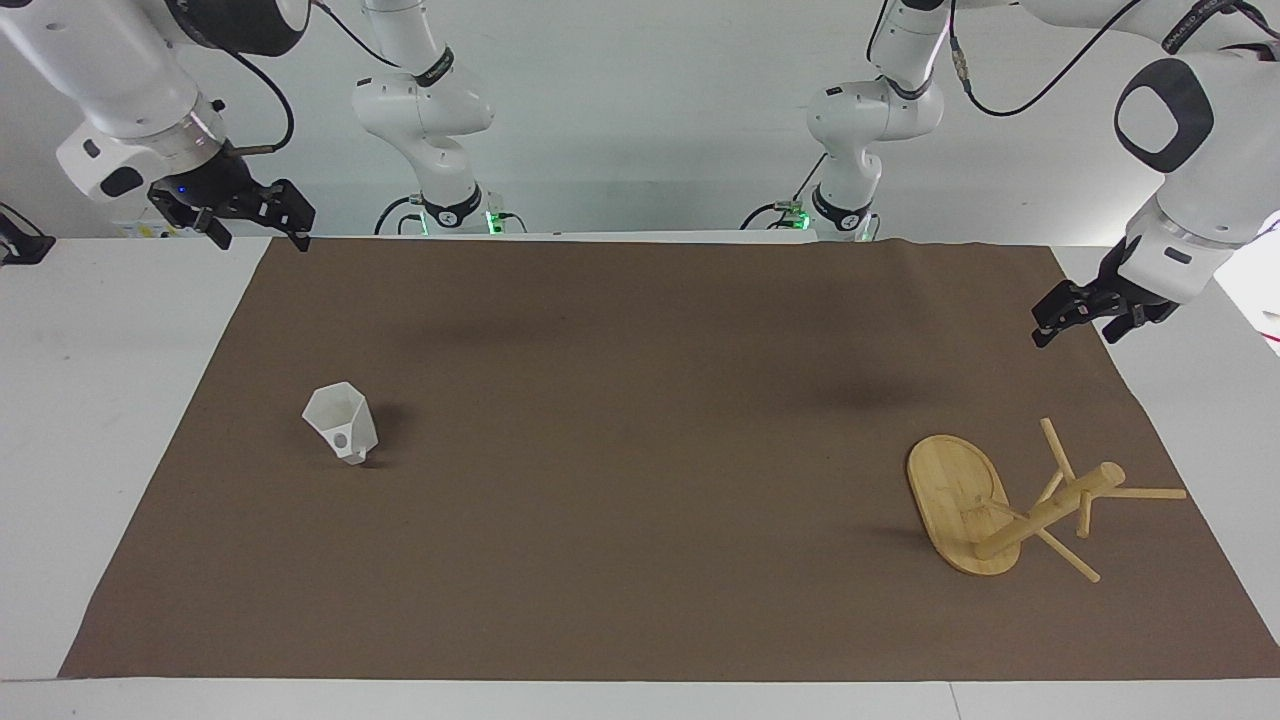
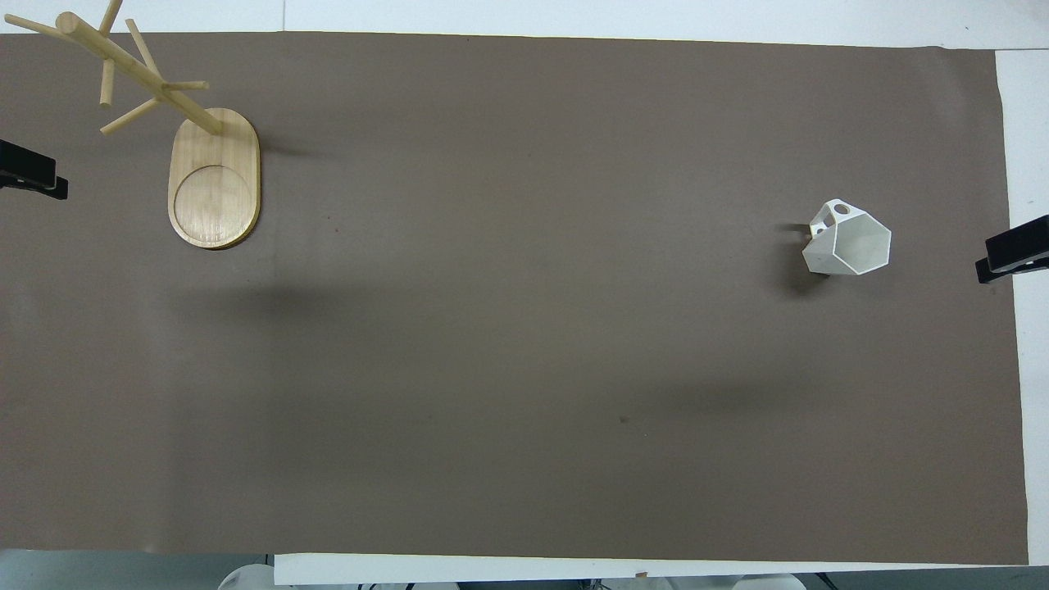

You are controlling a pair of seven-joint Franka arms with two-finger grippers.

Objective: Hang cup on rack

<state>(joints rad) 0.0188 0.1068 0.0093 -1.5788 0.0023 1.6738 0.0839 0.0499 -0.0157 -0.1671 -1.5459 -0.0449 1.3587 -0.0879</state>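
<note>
- While both arms wait raised, you see the left gripper [image 1: 1090, 318] and right gripper [image 1: 235, 215] with fingers apart, empty.
- Your white faceted cup [image 1: 341, 423] stands empty on the brown mat [image 1: 620, 450], toward the right arm's end.
- Your bamboo mug rack [image 1: 1010, 505] stands well apart from it, pegs bare.

A white surface [image 1: 120, 450] carries a wide brown mat [image 1: 620, 450] covering most of it; a plain white wall [image 1: 650, 120] rises at the robots' edge.
</note>
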